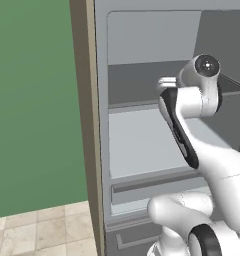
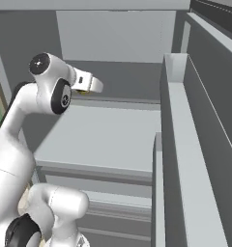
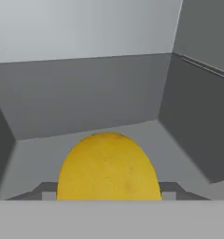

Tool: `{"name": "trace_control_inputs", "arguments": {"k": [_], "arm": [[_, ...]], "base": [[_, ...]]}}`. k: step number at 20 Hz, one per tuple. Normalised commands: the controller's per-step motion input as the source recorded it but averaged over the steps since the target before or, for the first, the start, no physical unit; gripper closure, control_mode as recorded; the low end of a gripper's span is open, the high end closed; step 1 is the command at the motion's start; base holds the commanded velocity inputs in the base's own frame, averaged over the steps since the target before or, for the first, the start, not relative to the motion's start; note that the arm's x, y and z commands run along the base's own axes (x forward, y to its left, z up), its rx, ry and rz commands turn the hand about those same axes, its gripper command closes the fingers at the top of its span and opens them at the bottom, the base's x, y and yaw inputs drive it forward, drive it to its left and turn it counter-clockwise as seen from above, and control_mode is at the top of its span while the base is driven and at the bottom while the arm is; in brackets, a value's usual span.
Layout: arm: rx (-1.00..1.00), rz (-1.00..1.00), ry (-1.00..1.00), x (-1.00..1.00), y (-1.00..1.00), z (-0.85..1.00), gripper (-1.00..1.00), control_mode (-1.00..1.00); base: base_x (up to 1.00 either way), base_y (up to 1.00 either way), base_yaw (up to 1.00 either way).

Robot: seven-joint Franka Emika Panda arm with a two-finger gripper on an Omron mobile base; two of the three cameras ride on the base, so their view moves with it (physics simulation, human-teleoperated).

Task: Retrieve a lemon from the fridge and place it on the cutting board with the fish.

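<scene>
- The fridge stands open, its grey shelves bare around the arm, which reaches in at the upper shelf level.
- In the hand view the lemon sits right between the two dark fingertips, one on each side of it and close against its skin.
- The jaws stand about half open and closed onto the lemon, gripping it.
- In the right base view a sliver of yellow shows at the hand, just above the shelf.
</scene>
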Motion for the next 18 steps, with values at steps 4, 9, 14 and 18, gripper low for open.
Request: {"name": "trace_control_inputs", "arguments": {"k": [4,9,14,18], "arm": [[0.04,0.00,0.00,-0.95,-0.08,0.61,1.00,-1.00],[0.01,0.01,0.09,-1.00,0.01,0.35,1.00,-1.00],[0.00,0.00,0.14,-1.00,0.13,-0.07,1.00,-1.00],[0.00,0.00,0.02,-1.00,0.14,-0.39,1.00,-1.00]], "base": [[0.00,0.00,0.00],[0.00,0.00,0.00],[0.00,0.00,0.00],[0.00,0.00,0.00]]}}
